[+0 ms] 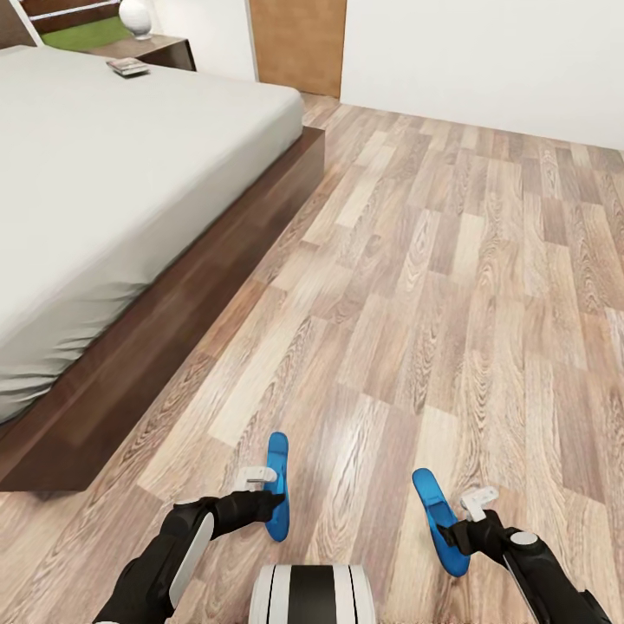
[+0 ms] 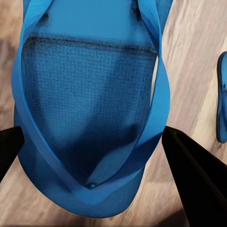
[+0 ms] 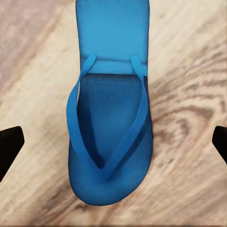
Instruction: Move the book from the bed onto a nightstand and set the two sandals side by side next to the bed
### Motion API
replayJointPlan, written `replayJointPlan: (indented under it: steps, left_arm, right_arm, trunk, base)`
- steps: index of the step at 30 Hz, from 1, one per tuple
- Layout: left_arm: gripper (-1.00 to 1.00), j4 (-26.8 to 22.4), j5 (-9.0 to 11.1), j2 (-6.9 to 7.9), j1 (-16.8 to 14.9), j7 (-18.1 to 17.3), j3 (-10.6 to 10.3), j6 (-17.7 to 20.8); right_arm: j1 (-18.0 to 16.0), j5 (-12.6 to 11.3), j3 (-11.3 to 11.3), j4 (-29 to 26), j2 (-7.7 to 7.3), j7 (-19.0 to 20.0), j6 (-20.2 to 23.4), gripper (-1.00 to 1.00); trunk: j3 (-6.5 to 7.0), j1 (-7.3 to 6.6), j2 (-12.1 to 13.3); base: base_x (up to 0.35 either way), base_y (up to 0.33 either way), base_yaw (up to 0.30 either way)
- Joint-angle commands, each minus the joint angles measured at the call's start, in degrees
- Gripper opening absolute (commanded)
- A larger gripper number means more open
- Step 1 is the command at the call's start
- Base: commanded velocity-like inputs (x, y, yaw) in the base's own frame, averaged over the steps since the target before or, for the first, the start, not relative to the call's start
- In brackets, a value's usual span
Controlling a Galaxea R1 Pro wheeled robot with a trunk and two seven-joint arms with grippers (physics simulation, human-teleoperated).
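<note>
Sandals (image 1: 277, 485) at both gripper (image 1: 270, 501) tips

Light-and-brown wood-plank floor (image 1: 451, 286) carries large low bed with dark brown frame and grey-white mattress (image 1: 104, 191). Small thin paperback book (image 1: 128, 67) lies on mattress's far edge, just beside dark reddish-brown nightstand (image 1: 165, 50), which bears a white round object (image 1: 135, 17).

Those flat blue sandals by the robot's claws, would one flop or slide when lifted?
The flat blue rubbery-looking sandal near the right claw looks thin, so probably light and somewhat bendy. Its narrow straps might give under a grip. On the glossy wood floor it would likely slide, not roll.
</note>
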Motion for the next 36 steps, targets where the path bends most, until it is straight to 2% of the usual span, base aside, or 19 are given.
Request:
replayJointPlan:
  steps: [1, 9, 23, 36]
  left_arm:
    - [-1.00, -0.1, 0.5, -0.01, 0.0, 0.1, 0.0, 0.5]
    - [-1.00, -0.1, 0.5, -0.01, 0.0, 0.1, 0.0, 0.5]
    - [-1.00, -0.1, 0.5, -0.08, 0.0, 0.1, 0.0, 0.5]
    - [-1.00, -0.1, 0.5, -0.01, 0.0, 0.2, 0.1, 0.4]
  right_arm:
    - [0.0, 0.6, -0.2, -0.1, 0.05, 0.5, 0.2, 1.00]
    - [0.0, 0.7, -0.2, 0.0, 0.42, 0.5, 0.2, 1.00]
    - [0.0, 0.8, -0.1, 0.1, 0.47, 0.5, 0.2, 1.00]
    - [0.0, 0.8, -0.1, 0.1, 0.47, 0.5, 0.2, 1.00]
  trunk:
    - [-0.26, 0.01, 0.0]
    - [-0.49, 0.04, 0.0]
    - [-3.59, 0.40, -0.2]
    - [-3.59, 0.40, -0.2]
  base:
    - [0.000, 0.000, 0.000]
    - [0.000, 0.000, 0.000]
    - [0.000, 0.000, 0.000]
    - [0.042, 0.005, 0.000]
